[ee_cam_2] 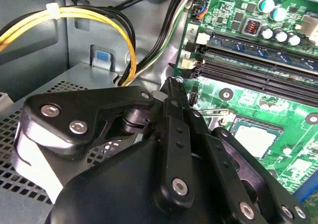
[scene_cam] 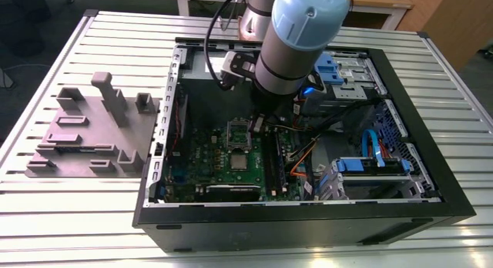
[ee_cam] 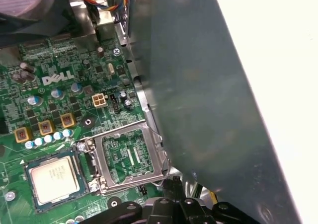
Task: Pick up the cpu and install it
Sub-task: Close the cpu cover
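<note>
The cpu, a small square chip with a silver top, lies flat in its socket on the green motherboard; it also shows as the cpu and the cpu. Beside it the metal socket frame stands flipped open. My black gripper hovers a little off the chip, over the board's edge near the frame, shut with nothing between its fingers. The gripper tips sit just past the open frame. The arm reaches down into the open case.
The case wall rises close to the gripper. A perforated grey power-supply box and yellow cables lie beside it. Memory slots run past the socket. A grey fixture block stands on the slatted table at the exterior view's left.
</note>
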Motion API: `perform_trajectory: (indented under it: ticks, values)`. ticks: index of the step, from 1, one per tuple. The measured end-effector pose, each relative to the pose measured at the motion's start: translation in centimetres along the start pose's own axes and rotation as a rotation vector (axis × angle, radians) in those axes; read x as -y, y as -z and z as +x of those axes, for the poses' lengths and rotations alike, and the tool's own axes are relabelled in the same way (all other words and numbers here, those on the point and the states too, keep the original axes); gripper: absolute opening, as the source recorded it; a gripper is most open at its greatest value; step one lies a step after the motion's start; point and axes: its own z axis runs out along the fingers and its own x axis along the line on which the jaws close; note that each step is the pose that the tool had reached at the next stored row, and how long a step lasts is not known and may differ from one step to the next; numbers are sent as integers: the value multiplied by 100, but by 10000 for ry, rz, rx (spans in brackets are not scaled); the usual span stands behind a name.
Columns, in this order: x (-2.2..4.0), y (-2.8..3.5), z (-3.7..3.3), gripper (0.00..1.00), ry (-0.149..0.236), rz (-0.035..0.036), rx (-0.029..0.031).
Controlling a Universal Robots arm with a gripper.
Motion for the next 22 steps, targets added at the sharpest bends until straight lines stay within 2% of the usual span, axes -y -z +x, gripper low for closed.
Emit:
perform_trajectory:
  ticks: [1, 2, 3, 5, 7, 22]
  values:
    - [-2, 10, -2, 10, -3, 7, -28]
    - [-7, 32, -8, 10, -11, 38, -131]
    - [-8, 37, -9, 10, -14, 52, -172]
    - [-10, 47, -11, 10, -19, 74, -236]
    - [-15, 59, -12, 10, -22, 85, -270]
    - [-56, 152, -21, 10, -25, 104, -319]
